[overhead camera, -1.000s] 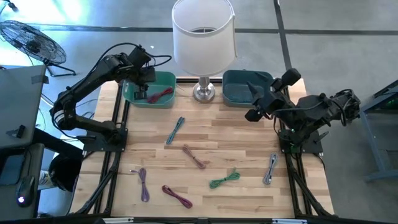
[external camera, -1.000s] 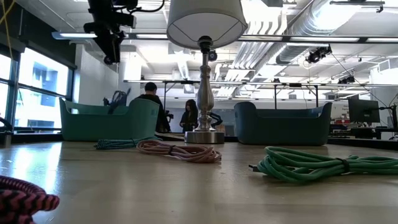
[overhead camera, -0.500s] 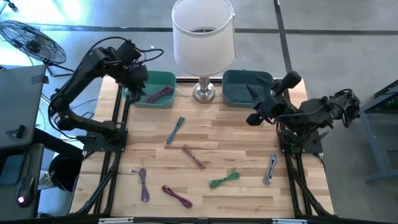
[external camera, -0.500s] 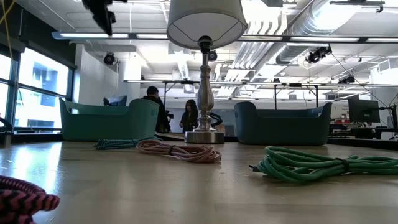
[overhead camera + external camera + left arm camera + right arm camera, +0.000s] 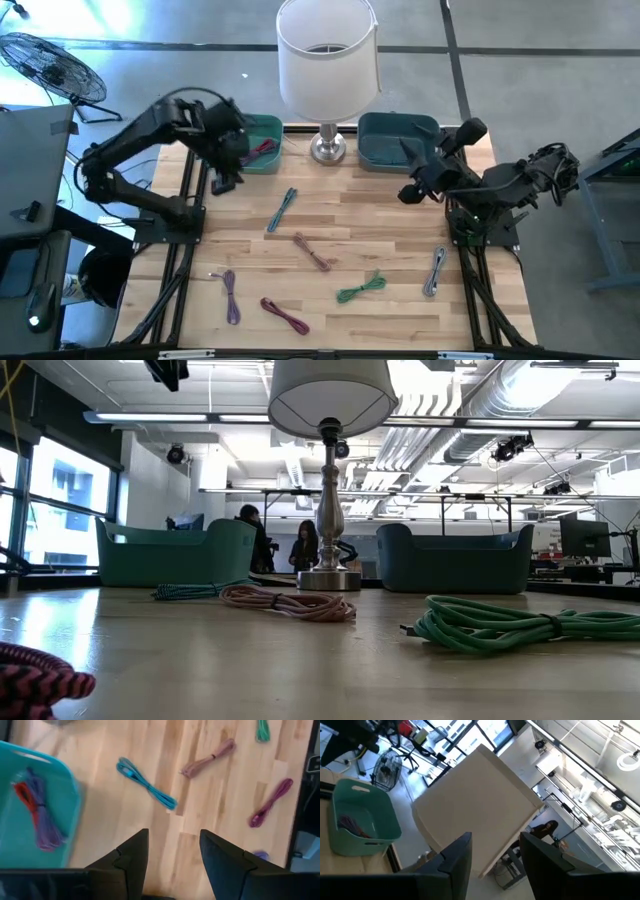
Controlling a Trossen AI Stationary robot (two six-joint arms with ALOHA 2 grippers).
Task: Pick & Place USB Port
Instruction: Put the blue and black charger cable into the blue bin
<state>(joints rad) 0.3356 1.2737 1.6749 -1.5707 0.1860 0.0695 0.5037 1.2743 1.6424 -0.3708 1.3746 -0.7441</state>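
Several coiled USB cables lie flat on the wooden table: a teal one (image 5: 282,208) (image 5: 147,790), a pink one (image 5: 312,250) (image 5: 207,757), a green one (image 5: 362,288), a grey one (image 5: 436,270), a purple one (image 5: 230,295) and a magenta one (image 5: 285,315). A red and purple cable (image 5: 262,150) (image 5: 40,820) lies inside the light teal bin (image 5: 272,135). My left gripper (image 5: 224,178) (image 5: 174,850) is open and empty, high above the table beside that bin's near left corner, pointing down. My right gripper (image 5: 408,190) (image 5: 495,852) is open and empty, in front of the dark teal bin (image 5: 385,150).
A lamp with a white shade (image 5: 328,60) stands between the two bins at the far edge, its metal foot (image 5: 328,150) on the table. In the low view the pink cable (image 5: 290,603) and the green cable (image 5: 500,625) lie in front of the bins. People sit in the room behind.
My left gripper has risen from over the light teal bin and gone toward the table's near edge, past the bin's near left corner. The red and purple cable stays in the bin.
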